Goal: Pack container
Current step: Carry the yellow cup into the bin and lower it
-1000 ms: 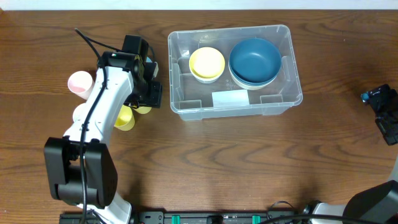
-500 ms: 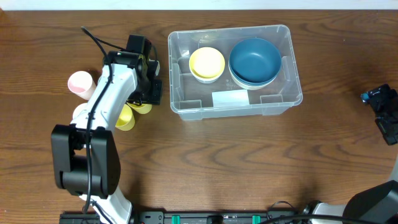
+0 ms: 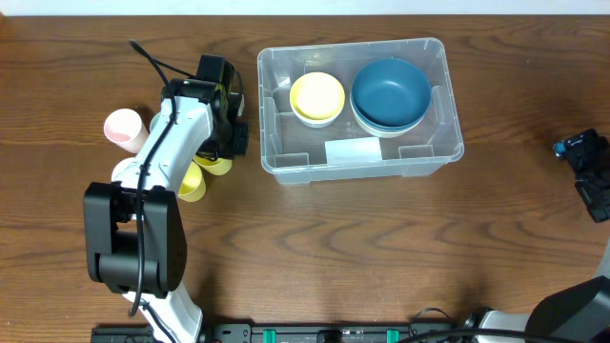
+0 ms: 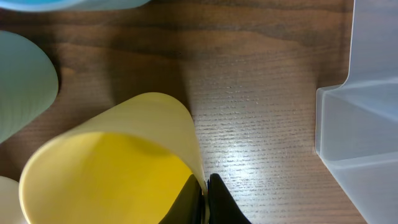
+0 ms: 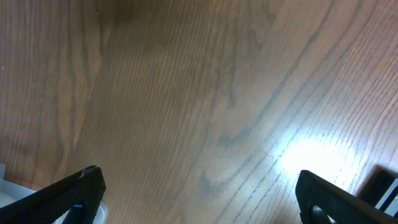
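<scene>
The left gripper [image 4: 204, 198] is seen pinched shut on the wall of a yellow cup [image 4: 112, 168], with one finger inside the rim and one outside. The container [image 4: 367, 130] is found near the right of these fingers, untouched. The right gripper [image 5: 199, 196] is spread wide above the wooden table [image 5: 186, 93], with nothing gripped.

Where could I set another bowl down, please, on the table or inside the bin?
Widest bare tabletop: between the clear rectangular plastic bin and the arm bases, and between it and the open right gripper. Inside, only the strip by the white label is free. Left of the bin is crowded: pink cup, yellow plastic cups, left gripper shut on one.
</scene>
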You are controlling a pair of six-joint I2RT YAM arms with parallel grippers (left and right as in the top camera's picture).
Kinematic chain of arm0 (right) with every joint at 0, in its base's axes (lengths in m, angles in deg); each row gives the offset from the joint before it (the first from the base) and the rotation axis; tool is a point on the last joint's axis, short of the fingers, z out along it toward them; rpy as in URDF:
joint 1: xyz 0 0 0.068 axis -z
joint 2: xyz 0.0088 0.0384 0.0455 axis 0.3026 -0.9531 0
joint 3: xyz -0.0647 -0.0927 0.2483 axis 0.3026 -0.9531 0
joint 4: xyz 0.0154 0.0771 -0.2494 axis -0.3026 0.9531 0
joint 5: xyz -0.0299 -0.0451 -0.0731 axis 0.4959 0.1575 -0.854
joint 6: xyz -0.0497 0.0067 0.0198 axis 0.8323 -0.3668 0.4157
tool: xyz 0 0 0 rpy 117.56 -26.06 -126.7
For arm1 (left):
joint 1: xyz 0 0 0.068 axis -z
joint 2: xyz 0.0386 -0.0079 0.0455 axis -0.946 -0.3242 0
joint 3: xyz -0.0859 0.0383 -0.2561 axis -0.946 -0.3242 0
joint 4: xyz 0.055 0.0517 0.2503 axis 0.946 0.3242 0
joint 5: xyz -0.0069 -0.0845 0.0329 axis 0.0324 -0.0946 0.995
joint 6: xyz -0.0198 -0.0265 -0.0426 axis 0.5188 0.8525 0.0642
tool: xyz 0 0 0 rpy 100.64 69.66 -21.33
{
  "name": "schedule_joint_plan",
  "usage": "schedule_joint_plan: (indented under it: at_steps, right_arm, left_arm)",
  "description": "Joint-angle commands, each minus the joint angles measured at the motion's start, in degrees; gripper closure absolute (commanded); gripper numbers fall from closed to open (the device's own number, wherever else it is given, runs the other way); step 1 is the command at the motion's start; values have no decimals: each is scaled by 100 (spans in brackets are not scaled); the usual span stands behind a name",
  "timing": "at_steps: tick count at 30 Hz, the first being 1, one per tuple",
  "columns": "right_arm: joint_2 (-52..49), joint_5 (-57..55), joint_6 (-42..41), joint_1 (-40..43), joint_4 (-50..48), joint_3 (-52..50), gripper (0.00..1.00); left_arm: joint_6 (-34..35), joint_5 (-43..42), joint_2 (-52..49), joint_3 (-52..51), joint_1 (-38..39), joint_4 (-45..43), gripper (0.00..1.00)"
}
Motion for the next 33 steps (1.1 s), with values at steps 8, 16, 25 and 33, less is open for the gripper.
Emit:
schedule_joint_plan:
  at_steps: [8, 16, 25, 33]
  right_arm:
    - [15, -20, -59, -2, 4, -4, 1]
    - [15, -17, -57, -2, 4, -4, 1]
    - [15, -17, -59, -2, 4, -4, 1]
    - [15, -17, -57, -2, 4, -4, 1]
  left_arm:
    - [-9, 212, 297, -37, -2, 179, 94]
    - [188, 205, 1519, -11, -2, 339, 94]
    - [59, -74, 3292, -11, 308, 83, 94]
    - [-37, -295, 3362, -13, 1825, -1580, 94]
